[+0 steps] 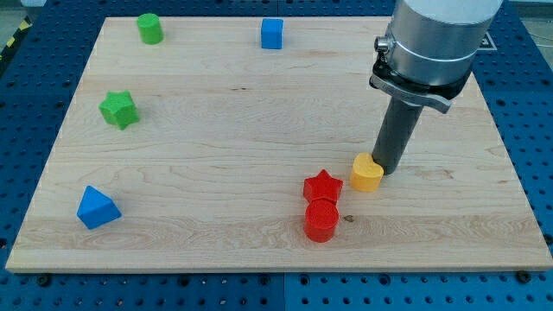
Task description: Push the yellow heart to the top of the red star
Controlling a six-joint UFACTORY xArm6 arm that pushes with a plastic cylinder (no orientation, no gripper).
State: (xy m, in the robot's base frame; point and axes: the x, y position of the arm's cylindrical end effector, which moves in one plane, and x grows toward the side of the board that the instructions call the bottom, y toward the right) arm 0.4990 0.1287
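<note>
Yellow heart (366, 173) touches my tip (389, 170), just right of red star (322, 186).

Green cylinder (149, 28) and blue cube (272, 34) far; green star (118, 110), blue triangular block (96, 208) left; red cylinder (321, 220) near, on wooden board (216, 155)

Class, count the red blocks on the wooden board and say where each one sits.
2. The red star lies near the view's bottom, centre-right, left of the yellow heart. The other red block sits directly below the star, touching it. None seems hidden.
</note>
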